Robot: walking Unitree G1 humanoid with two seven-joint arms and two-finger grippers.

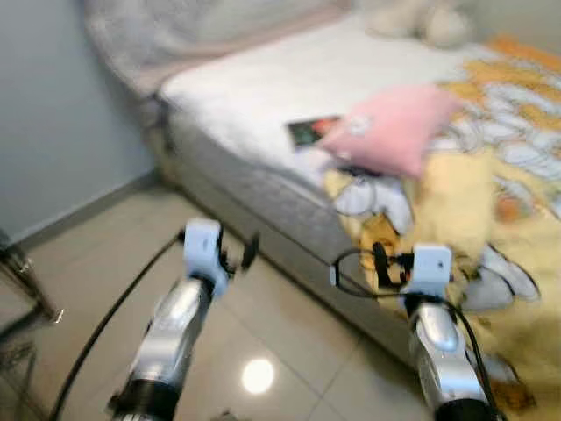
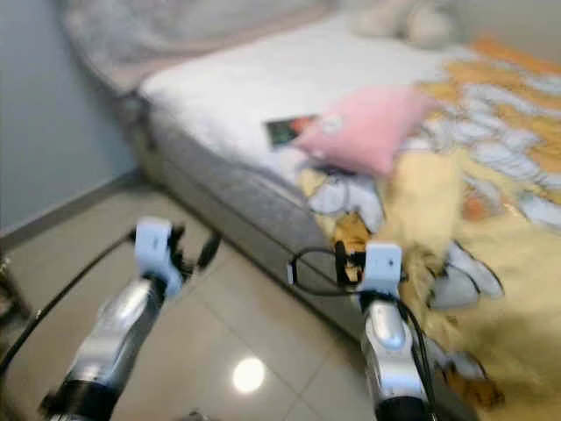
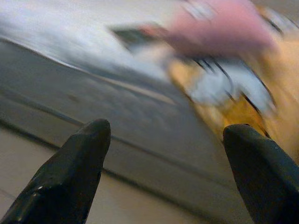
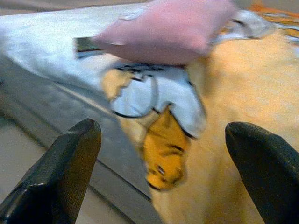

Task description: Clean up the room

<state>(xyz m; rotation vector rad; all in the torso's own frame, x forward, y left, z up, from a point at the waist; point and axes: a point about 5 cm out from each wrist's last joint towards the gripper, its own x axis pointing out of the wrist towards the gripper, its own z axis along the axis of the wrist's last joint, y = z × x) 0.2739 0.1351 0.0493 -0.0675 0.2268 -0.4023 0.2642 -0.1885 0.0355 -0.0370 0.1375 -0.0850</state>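
A bed with a white sheet stands ahead of me. On it lie a pink pillow, a small dark book beside the pillow, and a yellow cartoon-print blanket that hangs over the bed's side. My left gripper is held open above the tiled floor, short of the bed's side. My right gripper is open too, just in front of the hanging blanket. In the right wrist view the pink pillow and blanket lie beyond my open fingers. Nothing is held.
A pale stuffed toy rests at the head of the bed. A grey wall with a skirting board runs on the left. A metal chair leg stands at the far left. Beige floor tiles lie below my arms.
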